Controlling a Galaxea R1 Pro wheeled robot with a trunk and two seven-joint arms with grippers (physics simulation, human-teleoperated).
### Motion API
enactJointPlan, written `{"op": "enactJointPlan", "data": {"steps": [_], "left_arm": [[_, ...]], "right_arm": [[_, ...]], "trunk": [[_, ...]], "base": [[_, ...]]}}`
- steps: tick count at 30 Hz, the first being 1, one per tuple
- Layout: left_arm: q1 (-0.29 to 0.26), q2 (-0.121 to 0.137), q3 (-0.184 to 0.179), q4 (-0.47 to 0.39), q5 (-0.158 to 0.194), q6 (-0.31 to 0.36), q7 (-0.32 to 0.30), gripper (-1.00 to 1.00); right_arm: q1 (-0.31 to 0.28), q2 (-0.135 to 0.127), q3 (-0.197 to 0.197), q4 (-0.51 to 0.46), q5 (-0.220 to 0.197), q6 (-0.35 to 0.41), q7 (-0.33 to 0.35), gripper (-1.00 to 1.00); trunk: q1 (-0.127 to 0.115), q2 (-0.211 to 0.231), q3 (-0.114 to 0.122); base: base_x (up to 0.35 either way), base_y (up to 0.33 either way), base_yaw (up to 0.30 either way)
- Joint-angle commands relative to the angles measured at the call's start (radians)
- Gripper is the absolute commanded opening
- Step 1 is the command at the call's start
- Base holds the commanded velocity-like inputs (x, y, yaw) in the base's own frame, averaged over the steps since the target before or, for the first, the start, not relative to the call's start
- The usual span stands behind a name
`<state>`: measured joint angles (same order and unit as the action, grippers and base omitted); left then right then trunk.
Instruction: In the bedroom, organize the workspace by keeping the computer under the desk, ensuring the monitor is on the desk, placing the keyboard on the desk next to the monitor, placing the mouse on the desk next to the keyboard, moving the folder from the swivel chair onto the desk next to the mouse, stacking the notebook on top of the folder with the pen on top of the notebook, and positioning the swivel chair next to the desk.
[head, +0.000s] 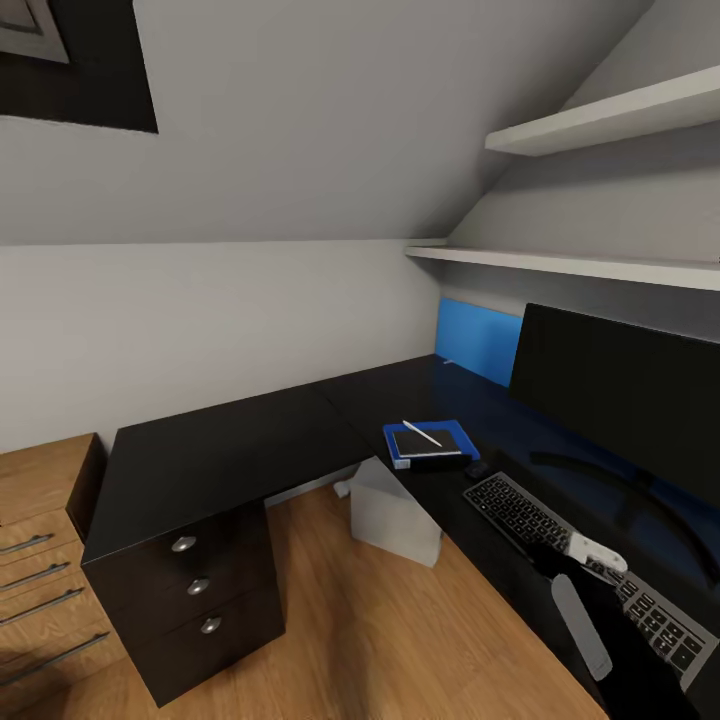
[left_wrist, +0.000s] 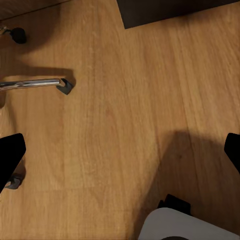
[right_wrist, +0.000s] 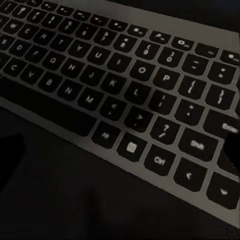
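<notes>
The glossy black desk (head: 220, 455) bears the black monitor (head: 620, 395) at the right. In front of it lies the keyboard (head: 520, 515), and the small black mouse (head: 477, 468) sits at its far end. Beyond the mouse, the blue folder (head: 395, 445) carries the dark notebook (head: 428, 444) with the white pen (head: 422, 433) on top. The white-grey computer (head: 393, 515) stands under the desk. My right gripper (right_wrist: 120, 150) hovers open just above the keyboard (right_wrist: 125, 85). Over the wood floor my left gripper (left_wrist: 120, 155) hangs open, near the swivel chair's chrome leg (left_wrist: 32, 83).
A light wooden drawer chest (head: 40, 530) stands left of the desk's three silver-knobbed drawers (head: 198, 586). Two white shelves (head: 600, 110) hang above the monitor under a sloped ceiling. A chair caster (left_wrist: 19, 34) and my white base (left_wrist: 185, 227) are on the floor.
</notes>
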<state>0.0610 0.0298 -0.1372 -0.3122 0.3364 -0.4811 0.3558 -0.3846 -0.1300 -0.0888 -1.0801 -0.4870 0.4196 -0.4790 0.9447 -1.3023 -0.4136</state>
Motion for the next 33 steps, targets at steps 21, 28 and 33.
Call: {"op": "enactJointPlan", "data": {"steps": [21, 28, 33], "left_arm": [[0.0, -0.001, -0.009, -0.002, 0.004, -0.001, 0.008, 1.0], [0.0, -0.002, -0.008, -0.002, 0.003, -0.001, 0.008, 1.0], [0.0, -0.002, -0.008, -0.002, 0.003, -0.001, 0.008, 1.0]], "right_arm": [[0.0, 0.147, -0.122, 0.085, -0.049, -0.268, -0.134, 1.0], [0.0, 0.167, -0.12, 0.108, -0.046, -0.271, -0.136, 1.0], [0.0, 0.169, -0.119, 0.116, -0.044, -0.27, -0.136, 1.0]], "trunk": [[0.0, -0.001, -0.001], [0.0, -0.001, -0.001], [0.0, -0.001, -0.001]], "base": [[-0.042, 0.02, 0.0], [-0.051, 0.049, 0.0], [-0.1, 0.102, 0.0]]}}
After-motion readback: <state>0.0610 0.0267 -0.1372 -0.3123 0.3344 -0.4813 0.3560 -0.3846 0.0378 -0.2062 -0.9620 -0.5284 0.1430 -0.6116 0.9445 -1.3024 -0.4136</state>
